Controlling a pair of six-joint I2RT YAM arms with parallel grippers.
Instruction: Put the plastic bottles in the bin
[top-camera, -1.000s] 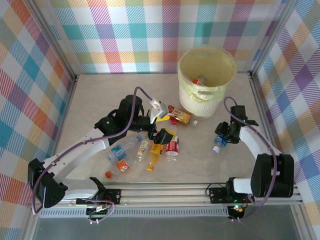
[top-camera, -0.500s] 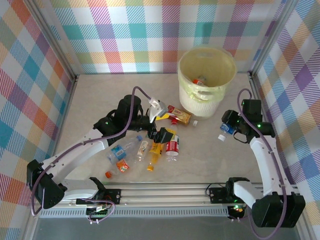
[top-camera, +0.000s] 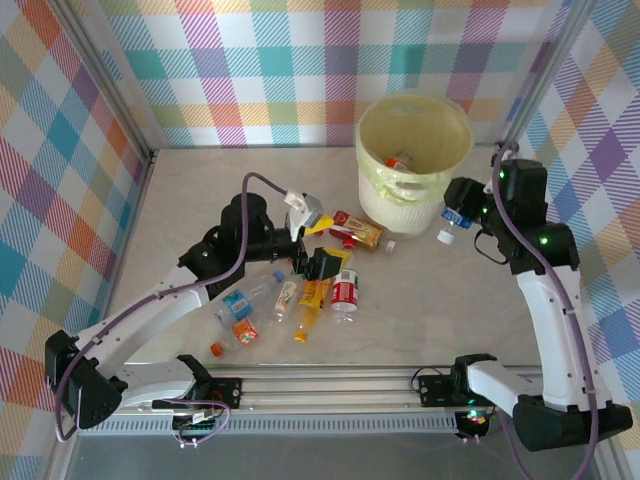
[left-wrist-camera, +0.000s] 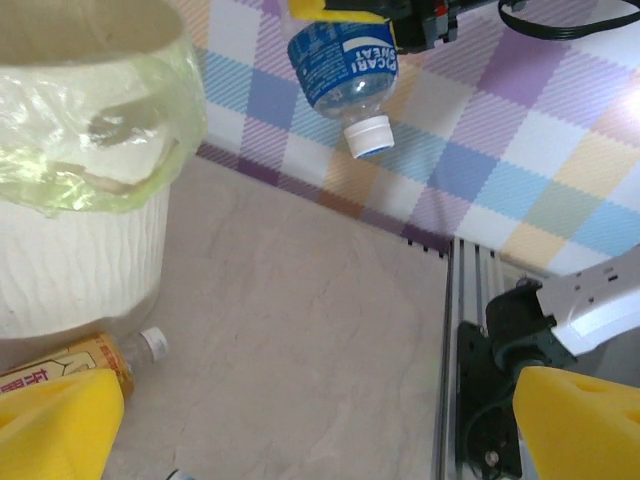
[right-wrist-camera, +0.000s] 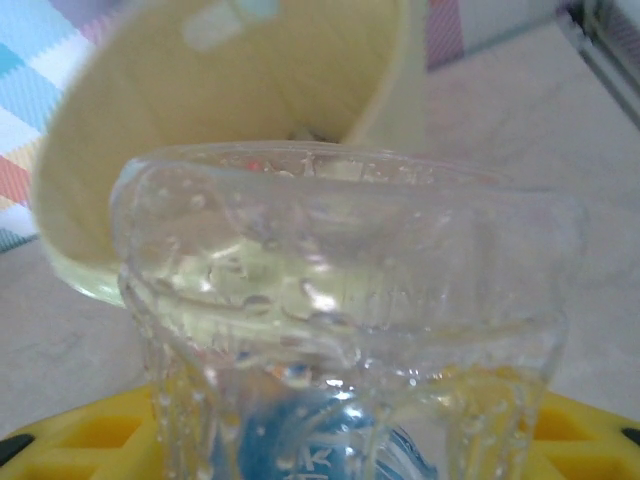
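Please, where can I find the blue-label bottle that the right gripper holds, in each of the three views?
Top external: the blue-label bottle is just right of the bin.
Left wrist: at the top centre, hanging cap down.
Right wrist: its clear base, close up, in the centre.
Shared landmark: the pale-yellow bin.

The left arm (top-camera: 160, 300) reaches forward and to the right from its near-left base, elbow raised, wrist angled down. The left tool (top-camera: 322, 263) stands wide open, its 2 yellow pads (left-wrist-camera: 55, 425) well apart. The right arm (top-camera: 545, 290) stands tall and extended forward, wrist turned left. The right tool (top-camera: 458, 210) is clamped on a bottle (top-camera: 450, 222), held off the surface
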